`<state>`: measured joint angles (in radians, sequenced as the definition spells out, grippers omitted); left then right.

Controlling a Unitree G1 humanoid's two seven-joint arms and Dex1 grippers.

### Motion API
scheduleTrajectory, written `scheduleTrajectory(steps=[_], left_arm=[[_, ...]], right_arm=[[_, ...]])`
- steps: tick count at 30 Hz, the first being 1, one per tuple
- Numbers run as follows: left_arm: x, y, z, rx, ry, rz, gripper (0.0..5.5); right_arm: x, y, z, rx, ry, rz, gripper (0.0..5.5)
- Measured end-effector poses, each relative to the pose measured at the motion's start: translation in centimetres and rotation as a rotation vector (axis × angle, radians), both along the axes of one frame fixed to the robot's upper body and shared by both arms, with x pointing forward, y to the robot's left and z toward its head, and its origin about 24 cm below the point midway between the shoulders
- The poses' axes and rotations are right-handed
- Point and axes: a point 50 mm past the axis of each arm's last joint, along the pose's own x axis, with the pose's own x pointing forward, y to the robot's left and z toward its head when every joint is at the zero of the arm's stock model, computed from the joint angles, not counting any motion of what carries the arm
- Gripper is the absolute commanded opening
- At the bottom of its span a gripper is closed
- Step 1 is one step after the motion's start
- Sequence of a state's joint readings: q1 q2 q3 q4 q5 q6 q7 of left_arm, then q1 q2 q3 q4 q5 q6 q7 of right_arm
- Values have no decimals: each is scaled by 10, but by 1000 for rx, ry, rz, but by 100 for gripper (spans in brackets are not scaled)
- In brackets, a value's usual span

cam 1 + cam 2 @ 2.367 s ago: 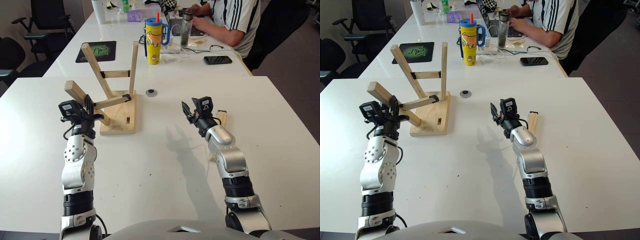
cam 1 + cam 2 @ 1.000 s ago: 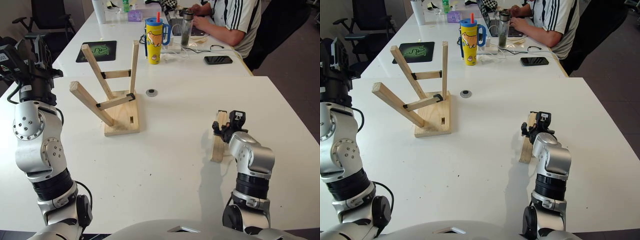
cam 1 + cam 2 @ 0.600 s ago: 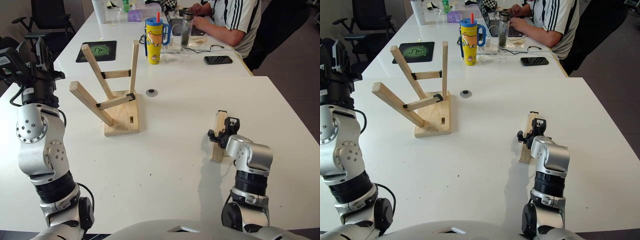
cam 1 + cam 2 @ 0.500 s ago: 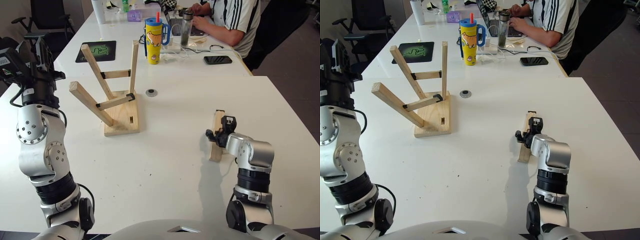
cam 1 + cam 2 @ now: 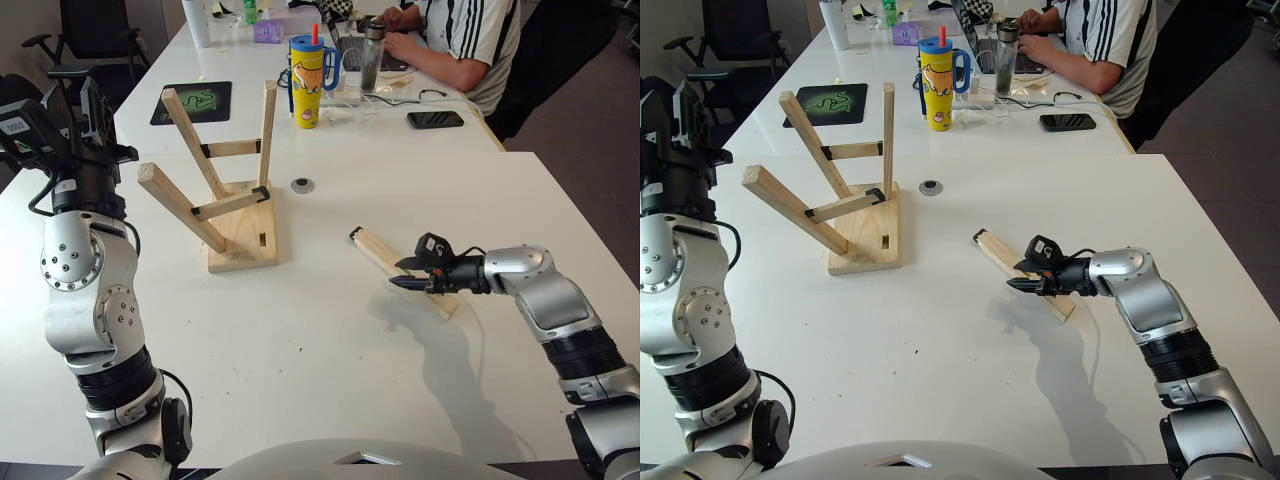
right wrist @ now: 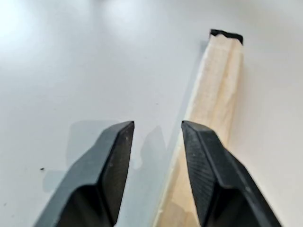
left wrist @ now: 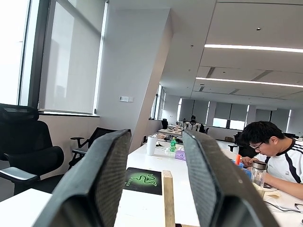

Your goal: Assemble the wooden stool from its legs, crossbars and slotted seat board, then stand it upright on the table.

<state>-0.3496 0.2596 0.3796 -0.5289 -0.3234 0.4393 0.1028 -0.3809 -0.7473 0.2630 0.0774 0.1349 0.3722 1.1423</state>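
The part-built stool lies with its slotted seat board [image 5: 240, 243] flat on the white table [image 5: 300, 350]. Three legs [image 5: 195, 140] and two crossbars [image 5: 230, 148] stick up from it. A loose wooden leg [image 5: 373, 249] lies diagonally right of centre. My right gripper [image 5: 394, 283] hovers low over its middle, pointing left, open. In the right wrist view the leg [image 6: 218, 80] lies just outside one finger [image 6: 206, 165]. My left gripper [image 5: 78, 98] is raised high at the far left, open and holding nothing, left of the stool.
A round grommet [image 5: 302, 185] sits in the table to the right of the stool. On the far table stand a yellow cup [image 5: 308, 80], a bottle [image 5: 373, 55], a black mat [image 5: 195, 102] and a phone [image 5: 435, 120], where a person works. The table's front half is bare.
The loose leg has swung from lying lengthwise near the right edge to a diagonal, one end toward the table's middle. My right arm has stretched out leftward over it. The left arm has risen.
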Motion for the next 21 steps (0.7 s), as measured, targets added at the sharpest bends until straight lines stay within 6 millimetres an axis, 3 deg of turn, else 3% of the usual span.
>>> scheduleTrajectory(steps=[3,5,7,13,18,21], left_arm=[[2,-5,0,7,1,-24,204],[4,-14,3,13,-8,-75,204],[4,-18,6,16,-22,-100,204],[0,-17,9,17,-30,-92,204],[-2,-18,7,16,-22,-88,204],[-2,-18,7,15,-20,-88,204]], right_arm=[[7,6,6,-51,-52,223,187],[15,10,27,-75,-68,395,187],[11,8,45,-34,-39,430,187],[-39,-29,34,60,356,333,187],[-38,-41,24,-35,367,158,187],[-38,-43,6,-98,399,53,187]])
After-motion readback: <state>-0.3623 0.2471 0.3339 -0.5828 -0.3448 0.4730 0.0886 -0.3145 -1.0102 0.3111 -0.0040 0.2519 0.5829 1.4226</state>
